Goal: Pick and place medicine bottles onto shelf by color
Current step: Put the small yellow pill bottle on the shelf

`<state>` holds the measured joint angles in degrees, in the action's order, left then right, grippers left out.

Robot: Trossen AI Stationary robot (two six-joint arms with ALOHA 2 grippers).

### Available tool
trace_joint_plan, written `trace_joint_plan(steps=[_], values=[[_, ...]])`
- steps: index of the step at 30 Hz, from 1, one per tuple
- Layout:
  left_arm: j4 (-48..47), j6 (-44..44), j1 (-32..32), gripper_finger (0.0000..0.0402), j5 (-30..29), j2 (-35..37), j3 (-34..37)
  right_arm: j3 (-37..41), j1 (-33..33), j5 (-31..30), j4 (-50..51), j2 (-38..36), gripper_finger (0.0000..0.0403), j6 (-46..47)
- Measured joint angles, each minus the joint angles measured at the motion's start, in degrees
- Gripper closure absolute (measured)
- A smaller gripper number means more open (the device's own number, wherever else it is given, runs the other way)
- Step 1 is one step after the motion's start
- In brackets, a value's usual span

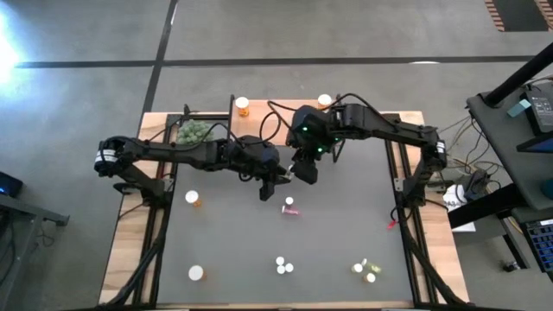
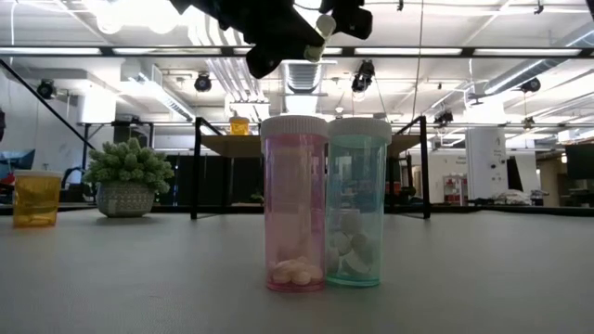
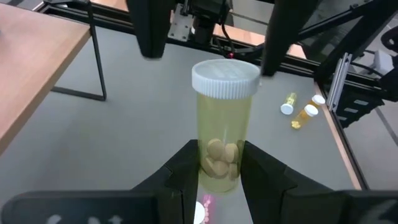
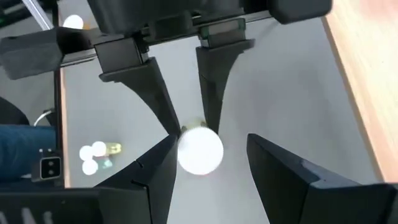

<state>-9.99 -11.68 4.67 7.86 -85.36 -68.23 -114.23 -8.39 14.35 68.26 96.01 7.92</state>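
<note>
About 12 medicine bottles [image 1: 289, 206] seen from above: 2 on the shelf [image 2: 227, 144] at 12 o'clock, 1 yellow-green bottle [image 3: 222, 124] held aloft at centre, 1 pink beside it, 1 orange at 9, 1 at 7, 3 at 6, 3 at 5; 1 plant [image 1: 193, 131] at 11

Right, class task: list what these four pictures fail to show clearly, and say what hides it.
- High view: the yellow-green bottle is hidden under the right gripper.
- Right wrist view: its white cap covers its body.
- Low view: pink bottle and teal bottle block the middle of the shelf.
- High view: near-edge bottles too small to show contents.
</note>
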Motion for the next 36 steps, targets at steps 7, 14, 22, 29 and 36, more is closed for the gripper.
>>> trace_joint_plan(steps=[7,14,22,29,36], values=[[0.0,0.0,0.0,0.0317,0.0,0.0,0.0,-2.5,0.6,0.0,2.4,3.8,0.0218,-2.4],[0.3,0.0,0.0,0.0317,0.0,0.0,-0.1,-2.4,0.9,0.0,2.1,3.4,0.0222,-1.8],[0.6,0.0,0.0,0.0317,-0.3,0.0,-0.1,-2.3,0.9,0.0,2.1,3.4,0.0278,-0.4],[1.5,0.0,0.0,0.0317,-0.8,0.0,0.1,-2.4,0.9,-0.1,2.2,3.4,0.0296,-0.1],[2.7,0.0,0.0,0.0273,-2.1,0.0,0.1,-2.4,0.9,0.0,2.5,3.3,0.0294,-0.1]])
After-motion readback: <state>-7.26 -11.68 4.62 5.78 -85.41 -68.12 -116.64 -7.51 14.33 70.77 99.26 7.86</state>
